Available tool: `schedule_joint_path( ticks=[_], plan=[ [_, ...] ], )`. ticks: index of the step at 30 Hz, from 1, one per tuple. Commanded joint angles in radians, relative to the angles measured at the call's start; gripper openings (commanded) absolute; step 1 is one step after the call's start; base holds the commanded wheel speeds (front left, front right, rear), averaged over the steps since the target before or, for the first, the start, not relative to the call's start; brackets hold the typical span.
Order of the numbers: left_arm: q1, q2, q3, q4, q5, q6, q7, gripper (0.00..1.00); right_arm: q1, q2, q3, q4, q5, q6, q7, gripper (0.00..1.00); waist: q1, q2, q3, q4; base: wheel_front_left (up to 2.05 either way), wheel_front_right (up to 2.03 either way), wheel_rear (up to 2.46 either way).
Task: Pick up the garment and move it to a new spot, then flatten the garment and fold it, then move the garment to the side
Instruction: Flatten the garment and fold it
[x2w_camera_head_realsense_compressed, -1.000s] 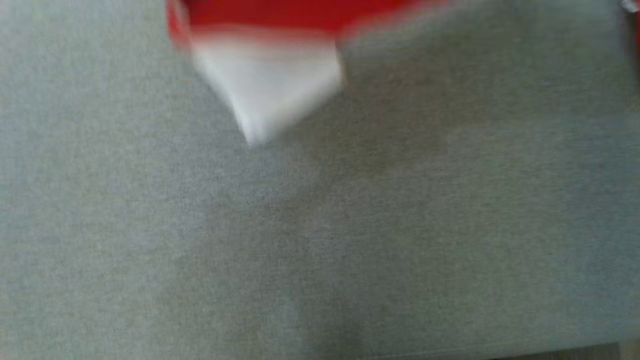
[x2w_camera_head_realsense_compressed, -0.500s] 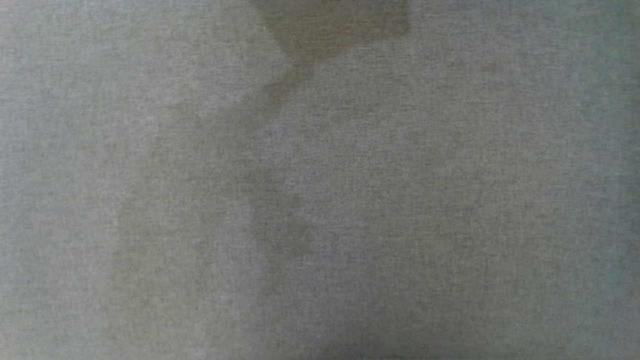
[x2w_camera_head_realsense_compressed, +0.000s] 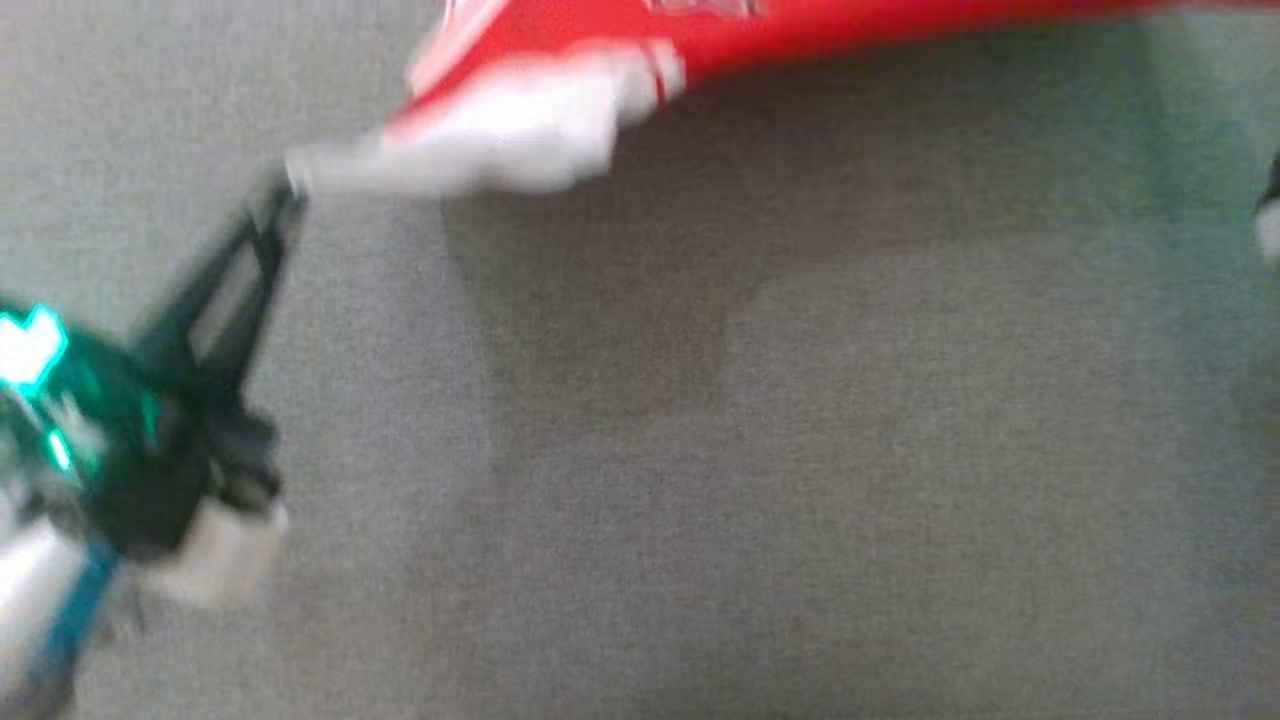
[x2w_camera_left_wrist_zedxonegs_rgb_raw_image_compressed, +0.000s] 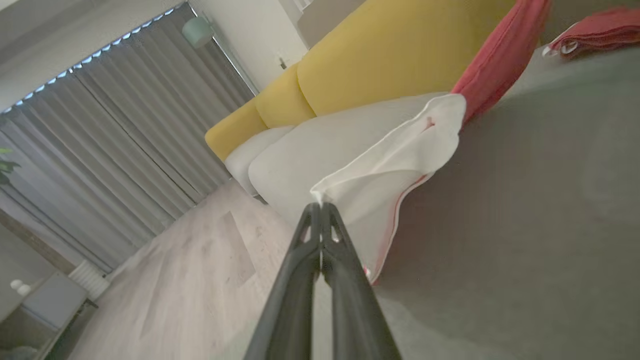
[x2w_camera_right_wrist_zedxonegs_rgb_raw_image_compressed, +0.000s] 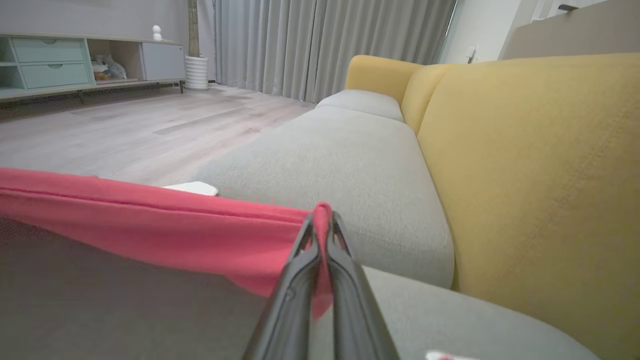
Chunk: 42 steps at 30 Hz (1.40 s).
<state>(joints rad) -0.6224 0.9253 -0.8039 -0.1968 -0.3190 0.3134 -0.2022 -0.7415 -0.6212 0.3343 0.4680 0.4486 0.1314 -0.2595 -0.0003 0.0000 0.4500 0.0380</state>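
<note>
Motion blur smears the garment (x2w_camera_head_realsense_compressed: 520, 140), cut off at the top edge, and the left tool (x2w_camera_head_realsense_compressed: 290, 185).

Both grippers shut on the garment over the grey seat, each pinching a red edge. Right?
Not quite: the left gripper pinches the white section of the garment, not a red edge, as the left wrist view shows. The right gripper does hold a red edge; both are shut, over the grey seat.

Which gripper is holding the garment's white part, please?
The left gripper: it pinches the white end of the garment, whereas the right gripper clamps its red edge.
</note>
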Motion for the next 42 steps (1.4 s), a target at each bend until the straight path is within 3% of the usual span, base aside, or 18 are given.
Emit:
schedule_joint_path(
  ticks=[1, 4, 9, 17, 21, 33, 37, 40, 41, 42],
  plan=[
    [0.062, 0.073, 0.04, -0.073, -0.024, 0.057, 0.005, 0.0, 0.091, -0.024, -0.027, -0.056, -0.009, -0.001, -0.002, 0.0, 0.0003, 0.0, -0.043, -0.008, 0.0, 0.0, 0.0],
    [0.191, 0.087, 0.011, -0.132, -0.059, 0.113, -0.001, 0.0, 0.215, -0.028, -0.057, -0.105, -0.024, -0.001, -0.002, 0.0, 0.0003, 0.0, -0.066, -0.011, 0.0, 0.0, 0.0],
    [0.348, 0.091, -0.044, -0.197, -0.1, 0.168, -0.007, 0.0, 0.405, -0.036, -0.117, -0.189, -0.044, -0.001, -0.002, 0.0, 0.0003, 0.0, -0.102, -0.014, 0.0, 0.0, 0.0],
    [0.407, 0.101, -0.067, -0.221, -0.129, 0.176, -0.005, 0.0, 0.556, -0.01, -0.149, -0.257, -0.05, -0.001, 0.011, 0.0, 0.0003, 0.0, -0.142, -0.029, 0.0, 0.0, 0.0],
    [0.328, 0.083, -0.059, -0.172, -0.119, 0.114, 0.004, 0.0, 0.531, 0.022, -0.145, -0.24, -0.042, -0.001, 0.031, 0.0, 0.0003, 0.0, -0.138, -0.034, 0.0, 0.0, 0.0],
    [-0.149, -0.05, -0.041, 0.159, -0.003, -0.167, 0.059, 0.0, 0.23, 0.055, -0.033, -0.017, -0.047, -0.001, 0.038, 0.0, 0.0003, 0.0, -0.032, -0.046, 0.0, 0.0, 0.0],
    [-0.275, -0.092, -0.043, 0.275, 0.034, -0.224, 0.058, 0.0, 0.125, 0.06, 0.021, 0.06, -0.039, -0.001, 0.033, 0.0, 0.0003, 0.0, 0.007, -0.054, 0.0, 0.0, 0.0],
    [-0.342, -0.126, -0.042, 0.357, 0.057, -0.24, 0.038, 0.0, 0.064, 0.066, 0.054, 0.111, -0.03, -0.001, 0.024, 0.0, 0.0003, 0.0, 0.028, -0.056, 0.0, 0.0, 0.0],
    [-0.358, -0.137, -0.045, 0.386, 0.061, -0.244, 0.034, 0.0, 0.047, 0.069, 0.066, 0.127, -0.024, -0.001, 0.021, 0.05, 0.0003, 0.0, 0.033, -0.056, 0.0, 0.0, 0.0],
    [-0.369, -0.148, -0.05, 0.414, 0.067, -0.25, 0.03, 0.0, 0.032, 0.075, 0.075, 0.143, -0.012, -0.001, 0.017, 0.38, 0.0003, 0.0, 0.036, -0.056, 0.0, 0.0, 0.0]
  ],
)
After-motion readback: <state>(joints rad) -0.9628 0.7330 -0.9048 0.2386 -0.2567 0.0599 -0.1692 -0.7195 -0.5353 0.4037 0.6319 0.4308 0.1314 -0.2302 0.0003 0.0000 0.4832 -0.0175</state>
